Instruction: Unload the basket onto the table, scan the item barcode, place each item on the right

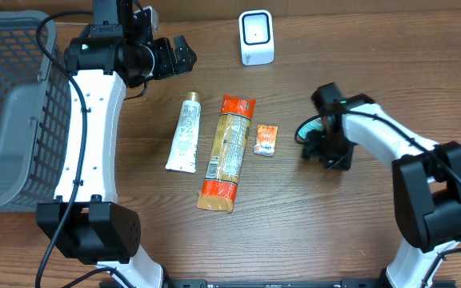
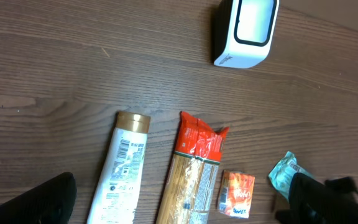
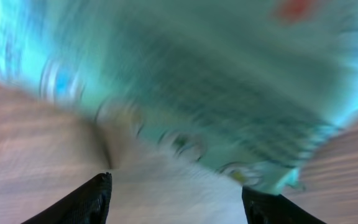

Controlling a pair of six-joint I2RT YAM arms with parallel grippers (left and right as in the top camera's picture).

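A teal packet lies on the table at the right, and my right gripper is down over it. In the right wrist view the blurred teal packet fills the frame and reaches down between the wide-set fingers of the right gripper, which is part open. The white scanner stands at the back centre. My left gripper hovers open at the back left, holding nothing. In the left wrist view the left gripper looks down at the scanner and a corner of the teal packet.
A white tube, a long orange pasta bag and a small orange sachet lie side by side mid-table. A grey wire basket stands at the left edge.
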